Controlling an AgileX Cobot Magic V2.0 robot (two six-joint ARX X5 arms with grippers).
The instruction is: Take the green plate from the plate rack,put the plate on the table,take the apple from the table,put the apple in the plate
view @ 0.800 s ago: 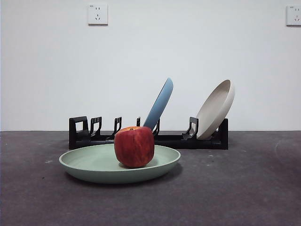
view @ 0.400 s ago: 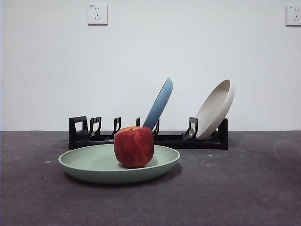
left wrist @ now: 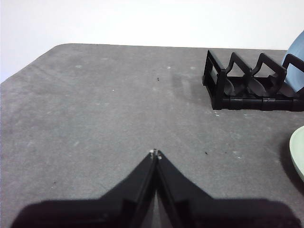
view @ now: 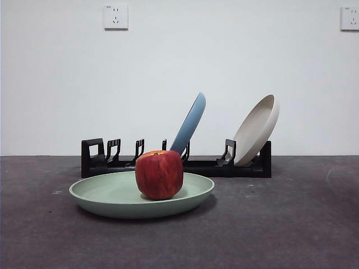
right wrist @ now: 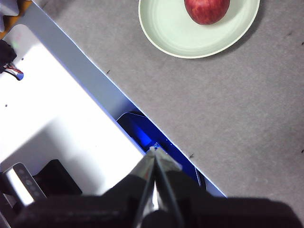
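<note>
Now the apple point(view: 159, 174) sits in the green plate point(view: 101, 193) on the table point(view: 291, 224), before the rack point(view: 213, 166); both grippers, left point(left wrist: 155, 153) and right point(right wrist: 154, 151), wait with jaws together.

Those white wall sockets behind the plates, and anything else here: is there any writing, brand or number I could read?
Left wall socket: a tiny dark mark at its top corner, too small to read.
Right wall socket: the same kind of mark, also too small to read.
Green plate, apple, plate rack, light blue plate, cream-white plate: no text on them.
</note>
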